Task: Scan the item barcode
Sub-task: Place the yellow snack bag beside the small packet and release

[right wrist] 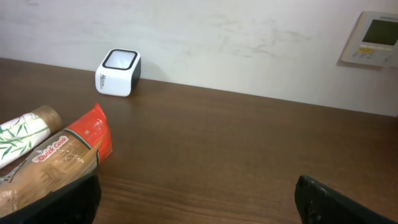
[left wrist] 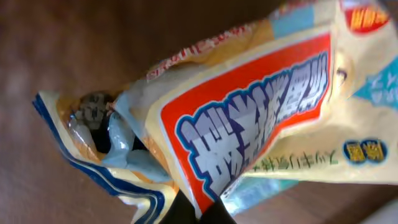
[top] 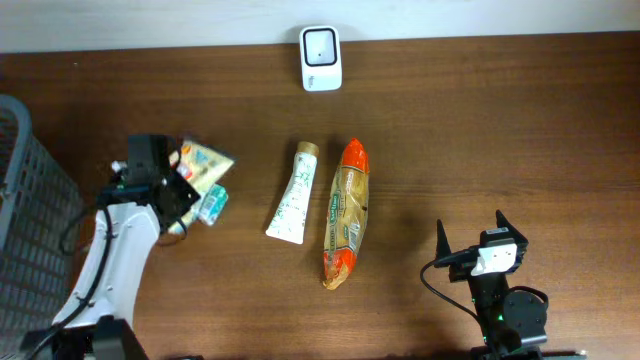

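Two grippers, two stories. Nearest, the right gripper [top: 470, 225] stands wide open and empty. Further in, on the bench's [top: 520, 120] left side, the left gripper [top: 178, 192] is pinched tight on the snack packet [top: 205, 165]. It looks light, crinkly and slippery, so a sealed seam seems the safest hold. Far back waits the barcode scanner [top: 320, 58].

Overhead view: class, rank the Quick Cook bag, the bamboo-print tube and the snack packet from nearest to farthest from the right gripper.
1. The Quick Cook bag, mid-table, left of the right gripper.
2. The bamboo-print tube, just beyond the bag's left side.
3. The snack packet, far left.
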